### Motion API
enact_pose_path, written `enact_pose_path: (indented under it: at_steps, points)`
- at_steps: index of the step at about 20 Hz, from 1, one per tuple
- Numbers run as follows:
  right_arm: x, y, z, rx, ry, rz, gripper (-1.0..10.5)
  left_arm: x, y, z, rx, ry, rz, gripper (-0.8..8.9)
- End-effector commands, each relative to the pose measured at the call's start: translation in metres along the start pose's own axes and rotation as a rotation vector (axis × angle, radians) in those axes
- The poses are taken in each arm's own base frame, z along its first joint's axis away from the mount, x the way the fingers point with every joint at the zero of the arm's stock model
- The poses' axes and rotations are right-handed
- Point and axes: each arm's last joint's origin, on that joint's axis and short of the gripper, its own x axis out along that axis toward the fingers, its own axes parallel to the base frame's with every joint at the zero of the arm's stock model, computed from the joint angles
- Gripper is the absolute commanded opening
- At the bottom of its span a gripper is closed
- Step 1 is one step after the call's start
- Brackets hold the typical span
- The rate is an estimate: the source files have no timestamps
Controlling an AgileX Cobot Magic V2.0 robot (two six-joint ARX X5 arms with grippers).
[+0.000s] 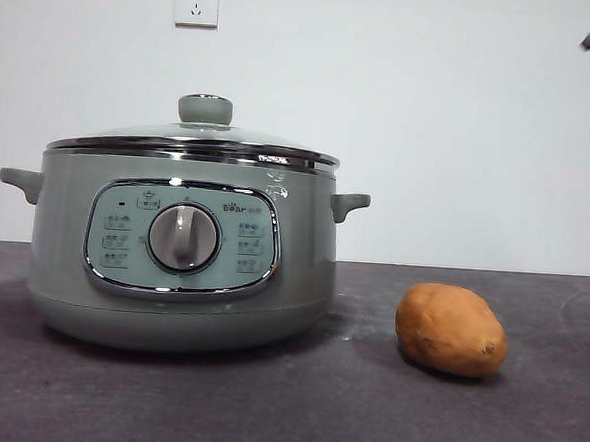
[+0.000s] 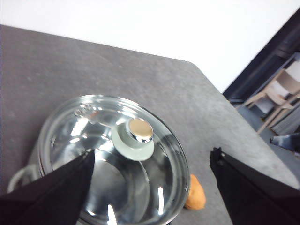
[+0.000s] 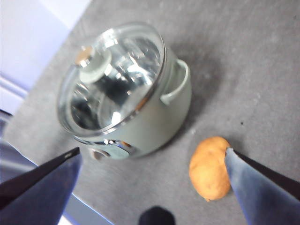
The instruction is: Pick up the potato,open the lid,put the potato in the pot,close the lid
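We log the right gripper (image 3: 152,161) high above the table (image 1: 263,409), jaws spread, grasping nothing, potato (image 3: 210,168) beneath it. Left gripper (image 2: 152,159) likewise spread and empty, over the lid (image 2: 112,154). In the front view the lid sits on the pot (image 1: 181,244); the potato (image 1: 451,329) lies apart at the pot's 4 o'clock.

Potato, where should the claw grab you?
Probably across the potato's narrow middle, coming straight down from above. It lies on its side on the table, clear of the pot, so its rounded flanks are free.
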Motion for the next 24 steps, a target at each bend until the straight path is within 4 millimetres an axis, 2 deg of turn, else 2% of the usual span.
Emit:
enact_pose_path:
  at_steps: [1,4,9,13,16,19,21,22,24]
  points:
    - [0.017,0.006,0.0,-0.015,0.046,-0.062,5.1,-0.002,-0.009,0.008,0.075,-0.035,0.021,4.09]
    - [0.039,0.012,-0.003,-0.036,0.113,-0.132,5.1,-0.005,-0.017,0.014,0.126,-0.058,0.042,4.09]
    - [0.103,0.016,-0.017,-0.083,0.284,-0.318,5.1,-0.005,-0.033,0.019,0.185,-0.078,0.051,4.09]
    - [0.152,0.002,-0.03,-0.079,0.39,-0.394,5.1,-0.001,-0.036,0.016,0.19,-0.053,0.049,4.09]
    - [0.182,-0.011,-0.043,-0.061,0.471,-0.421,5.1,0.0,-0.037,0.013,0.195,-0.034,0.064,4.09]
    - [0.203,-0.02,-0.053,-0.053,0.522,-0.431,5.0,0.0,-0.036,0.011,0.201,-0.015,0.071,4.09]
    - [0.21,-0.024,-0.058,-0.031,0.541,-0.45,4.9,0.001,-0.035,0.011,0.196,-0.006,0.074,4.09]
    - [0.211,-0.025,-0.059,-0.02,0.542,-0.454,4.0,0.001,-0.035,0.011,0.195,-0.004,0.079,4.09]
    - [0.211,-0.025,-0.059,-0.021,0.537,-0.451,0.7,0.001,-0.034,0.01,0.193,0.0,0.097,4.09]
